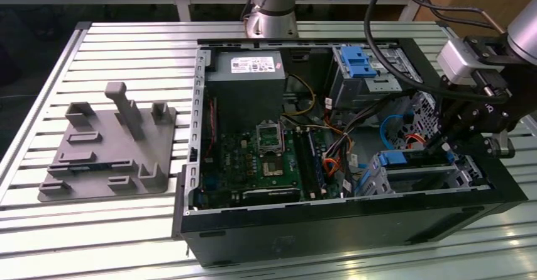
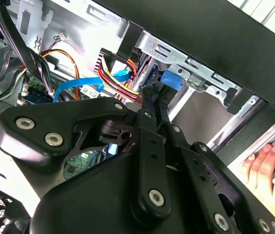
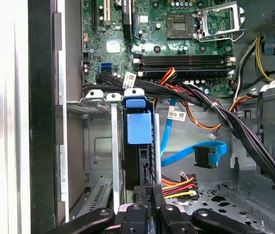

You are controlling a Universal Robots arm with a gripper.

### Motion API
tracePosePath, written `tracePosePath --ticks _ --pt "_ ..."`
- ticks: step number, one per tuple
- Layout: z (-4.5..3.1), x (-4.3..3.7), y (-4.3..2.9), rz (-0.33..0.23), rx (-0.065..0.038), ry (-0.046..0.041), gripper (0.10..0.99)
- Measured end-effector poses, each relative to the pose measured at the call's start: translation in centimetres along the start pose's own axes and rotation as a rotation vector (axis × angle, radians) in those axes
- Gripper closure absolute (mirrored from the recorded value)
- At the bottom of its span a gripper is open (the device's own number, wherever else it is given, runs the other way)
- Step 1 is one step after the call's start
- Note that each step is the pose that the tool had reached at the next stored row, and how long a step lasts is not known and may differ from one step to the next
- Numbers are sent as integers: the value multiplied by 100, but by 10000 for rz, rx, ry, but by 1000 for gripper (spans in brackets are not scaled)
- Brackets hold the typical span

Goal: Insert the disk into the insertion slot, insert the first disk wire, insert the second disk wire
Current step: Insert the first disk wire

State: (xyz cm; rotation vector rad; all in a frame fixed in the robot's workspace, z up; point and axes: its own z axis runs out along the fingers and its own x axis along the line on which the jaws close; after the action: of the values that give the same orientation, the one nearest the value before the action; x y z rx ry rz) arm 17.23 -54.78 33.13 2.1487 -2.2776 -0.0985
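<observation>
The disk (image 3: 138,127), in its bright blue carrier, sits inside the insertion slot (image 3: 100,146), a silver metal cage at the case's front corner. In the exterior view the disk (image 1: 411,159) lies in the slot (image 1: 470,172) at the right. My gripper (image 3: 148,190) is at the disk's rear end, shut on the black plug of a red, yellow and black disk wire (image 3: 178,184). The second wrist view has my gripper (image 2: 153,93) pinching that plug next to the carrier's blue tab (image 2: 172,80). A blue flat wire with a black plug (image 3: 208,156) hangs loose beside the cage.
The open computer case (image 1: 336,223) lies on a slatted metal table (image 1: 100,229). A taller grey bay with a blue latch (image 1: 359,63) stands behind the cage. Cable bundles (image 3: 225,122) cross the motherboard (image 1: 268,160). A grey fixture (image 1: 109,148) sits at the exterior view's left. A person's hand (image 2: 268,165) rests outside the case.
</observation>
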Motion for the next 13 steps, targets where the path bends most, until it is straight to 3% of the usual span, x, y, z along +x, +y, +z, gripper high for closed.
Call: tracePosePath --ticks 8,13 --pt "-1 0 0 0 0 -4 922" --pt "-63 -6 4 0 -1 -7 922"
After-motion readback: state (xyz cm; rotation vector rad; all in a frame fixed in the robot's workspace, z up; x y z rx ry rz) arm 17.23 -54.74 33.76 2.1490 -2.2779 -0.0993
